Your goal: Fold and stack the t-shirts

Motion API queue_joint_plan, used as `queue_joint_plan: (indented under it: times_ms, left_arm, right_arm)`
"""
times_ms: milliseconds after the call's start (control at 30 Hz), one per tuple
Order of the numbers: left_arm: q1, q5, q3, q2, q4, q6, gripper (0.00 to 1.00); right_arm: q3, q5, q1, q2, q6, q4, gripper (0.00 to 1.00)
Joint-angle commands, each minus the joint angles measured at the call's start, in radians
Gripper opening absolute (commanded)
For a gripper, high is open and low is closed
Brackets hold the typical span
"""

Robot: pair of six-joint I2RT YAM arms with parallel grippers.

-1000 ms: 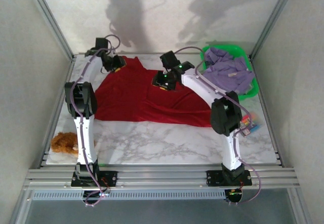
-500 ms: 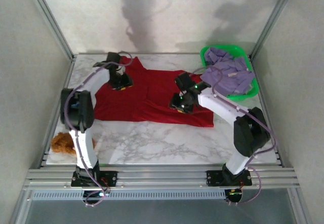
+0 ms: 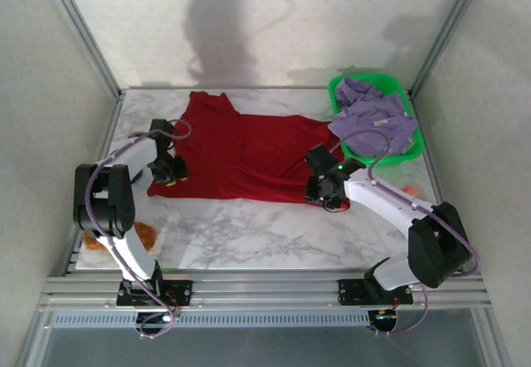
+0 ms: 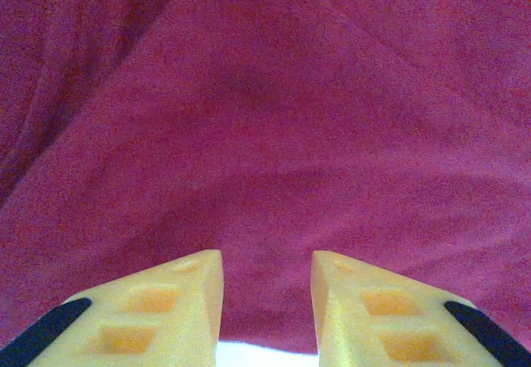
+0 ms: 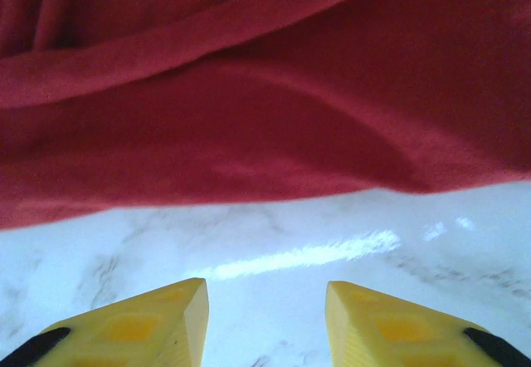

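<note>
Fuzzy orange-brown lump (image 3: 143,236) lay at 8 o'clock on the marble table (image 3: 265,234), by my left arm. Not a task item.

My left gripper (image 4: 265,261) sat at the 8 o'clock corner of the red t-shirt (image 3: 249,147). Its yellow wedge fingers (image 4: 182,296) were apart, with cloth under and ahead of the tips and a sliver of white table in the gap. Nothing was clamped.

My right gripper (image 5: 265,292) was at the shirt's 4 o'clock corner, jaws also apart over bare marble. The hem lay just ahead at 12, and I could not tell if it touched.

My read of the step: pinch both near hem corners, then fold toward 12. To do it well, I judged:
- The right needed to creep forward until the hem sat between its tips.
- The left needed to back onto the edge rather than mid-cloth.
- Both should close together, lift level and keep the hem taut so the fold lands straight.

The shirt was deep red, a matte soft knit, mostly flat, with one long rolled ridge and shallow wrinkles. It looked limp and likely to sag. The marble was glossy with a glare streak, so the cloth could slide.

The lavender t-shirt (image 3: 373,122) was crumpled in the green basket (image 3: 397,78) at 2 o'clock. It spilled over the rim, with a small white label showing.
</note>
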Motion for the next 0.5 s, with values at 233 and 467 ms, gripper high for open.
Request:
queue_joint_plan:
  times_ms: [233, 467]
  left_arm:
    - [0.044, -0.031, 0.013, 0.088, 0.007, 0.054, 0.0]
    - [0.047, -0.028, -0.023, 0.136, 0.023, 0.076, 0.0]
  right_arm:
    - [0.039, -0.103, -0.041, 0.161, -0.06, 0.178, 0.11]
    - [0.036, -0.106, -0.04, 0.257, -0.05, 0.222, 0.04]
